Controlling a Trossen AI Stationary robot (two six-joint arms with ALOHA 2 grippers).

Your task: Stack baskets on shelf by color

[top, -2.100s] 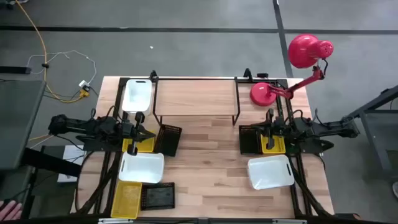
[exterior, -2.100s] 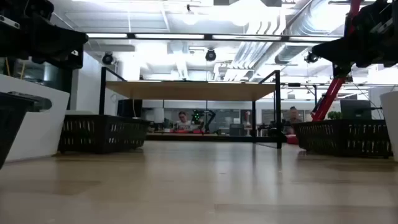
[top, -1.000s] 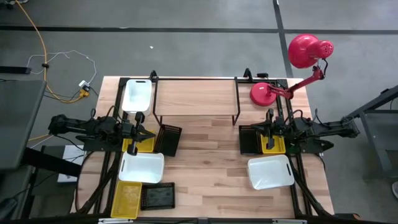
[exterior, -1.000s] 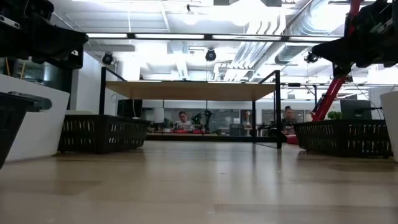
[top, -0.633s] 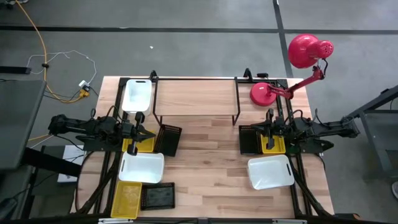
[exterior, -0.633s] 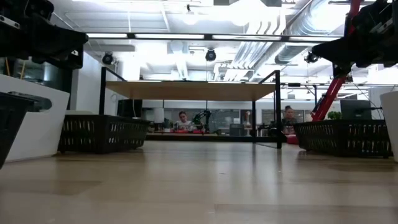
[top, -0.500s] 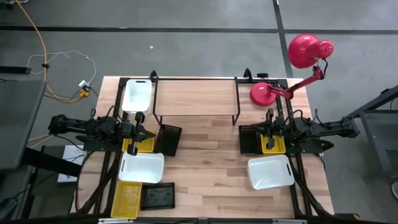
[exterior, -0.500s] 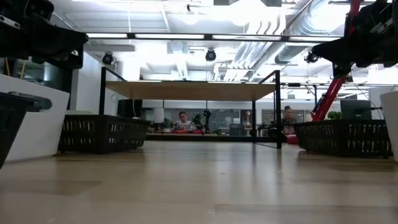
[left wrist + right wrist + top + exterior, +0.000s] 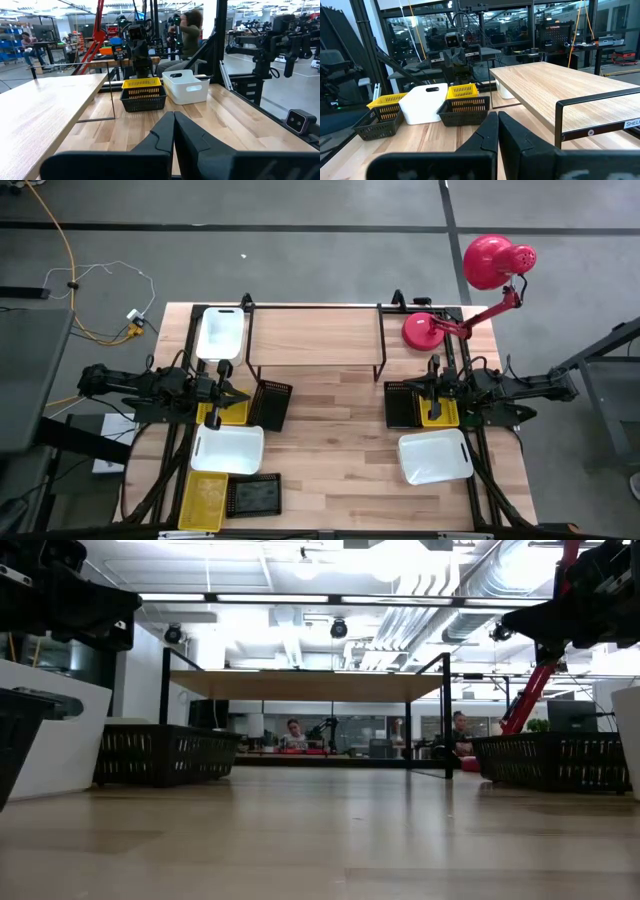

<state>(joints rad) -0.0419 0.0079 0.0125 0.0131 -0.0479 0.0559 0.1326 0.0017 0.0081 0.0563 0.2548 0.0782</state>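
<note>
Three white baskets (image 9: 221, 332); three yellow (image 9: 203, 498); three black (image 9: 253, 496).

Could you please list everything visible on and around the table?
white baskets: three, white; left of the shelf, left front, right front.
yellow baskets: three, yellow; under each gripper, front left corner.
black baskets: three, black; each beside a yellow one.
shelf: one, black frame with wood top; back middle.
lamp: one, red; back right corner.
table: one, light wood.
cable: one, yellow; floor, back left.
people: several; beyond the table.
left gripper: shut, left side.
right gripper: shut, right side.
</note>
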